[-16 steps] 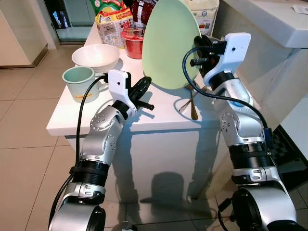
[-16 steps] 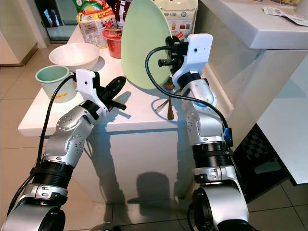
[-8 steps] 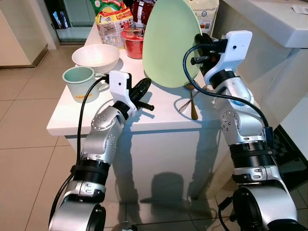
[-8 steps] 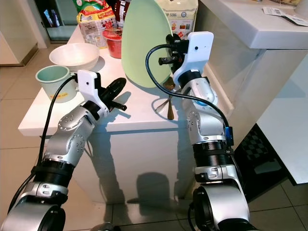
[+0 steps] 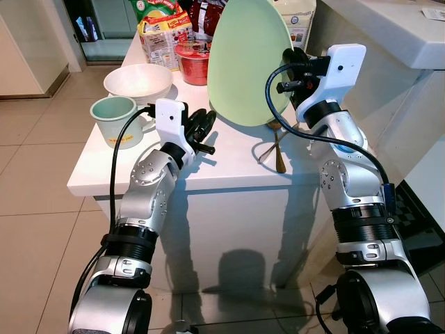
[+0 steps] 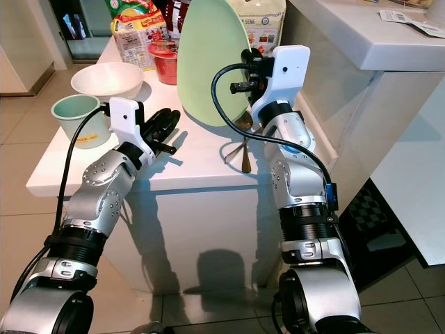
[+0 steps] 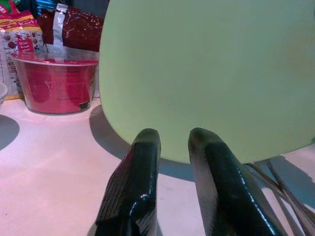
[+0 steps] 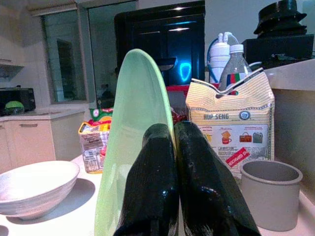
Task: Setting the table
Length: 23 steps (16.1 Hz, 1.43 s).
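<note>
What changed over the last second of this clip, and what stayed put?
The left gripper moved slightly left over the white table, still near the lower edge of the pale green plate, its fingers slightly apart and empty. The right gripper stays clamped on the plate's rim, holding it upright above the table. The mint mug, white bowl, red container and utensils kept their places.

Head cameras look down (wrists close) at plate (image 5: 247, 62).
</note>
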Available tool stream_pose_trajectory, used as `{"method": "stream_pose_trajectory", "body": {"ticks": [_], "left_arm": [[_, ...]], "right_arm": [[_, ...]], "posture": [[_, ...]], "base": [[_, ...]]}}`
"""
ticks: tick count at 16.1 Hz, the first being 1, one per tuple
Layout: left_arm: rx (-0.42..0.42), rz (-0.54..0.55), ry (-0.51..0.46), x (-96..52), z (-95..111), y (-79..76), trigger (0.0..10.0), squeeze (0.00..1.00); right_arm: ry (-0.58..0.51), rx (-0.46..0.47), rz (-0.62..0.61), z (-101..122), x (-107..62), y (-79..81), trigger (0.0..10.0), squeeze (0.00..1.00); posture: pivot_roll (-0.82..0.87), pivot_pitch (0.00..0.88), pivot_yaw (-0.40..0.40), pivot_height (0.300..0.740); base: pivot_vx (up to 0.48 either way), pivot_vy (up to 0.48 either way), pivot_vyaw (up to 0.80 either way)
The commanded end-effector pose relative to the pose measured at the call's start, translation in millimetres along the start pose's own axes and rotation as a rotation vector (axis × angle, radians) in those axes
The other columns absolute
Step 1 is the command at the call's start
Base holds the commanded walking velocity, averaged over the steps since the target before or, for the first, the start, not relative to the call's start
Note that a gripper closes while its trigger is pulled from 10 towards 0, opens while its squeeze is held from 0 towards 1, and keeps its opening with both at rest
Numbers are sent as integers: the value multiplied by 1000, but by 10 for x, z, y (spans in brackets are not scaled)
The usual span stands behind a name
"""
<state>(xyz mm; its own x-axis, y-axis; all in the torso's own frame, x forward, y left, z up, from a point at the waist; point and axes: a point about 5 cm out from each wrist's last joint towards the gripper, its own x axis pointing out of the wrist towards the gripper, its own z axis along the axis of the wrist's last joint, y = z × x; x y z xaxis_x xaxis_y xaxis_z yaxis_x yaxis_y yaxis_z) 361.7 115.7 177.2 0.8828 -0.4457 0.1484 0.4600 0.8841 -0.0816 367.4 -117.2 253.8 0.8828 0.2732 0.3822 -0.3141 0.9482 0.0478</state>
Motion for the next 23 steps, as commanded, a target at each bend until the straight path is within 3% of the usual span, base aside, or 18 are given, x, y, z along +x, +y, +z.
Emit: {"method": "stream_pose_trajectory", "body": {"ticks": [1, 23], "left_arm": [[15, -4, 1, 24, 22, 2, 10000, 1000], [17, -15, -6, 40, 13, -36, 10000, 1000]], "right_arm": [[-79, -22, 7, 165, 56, 18, 10000, 0], [-84, -33, 8, 188, 73, 12, 10000, 0]], "posture": [[31, 0, 12, 740], [27, 0, 2, 740]], "base": [[0, 0, 0], [0, 0, 0]]}}
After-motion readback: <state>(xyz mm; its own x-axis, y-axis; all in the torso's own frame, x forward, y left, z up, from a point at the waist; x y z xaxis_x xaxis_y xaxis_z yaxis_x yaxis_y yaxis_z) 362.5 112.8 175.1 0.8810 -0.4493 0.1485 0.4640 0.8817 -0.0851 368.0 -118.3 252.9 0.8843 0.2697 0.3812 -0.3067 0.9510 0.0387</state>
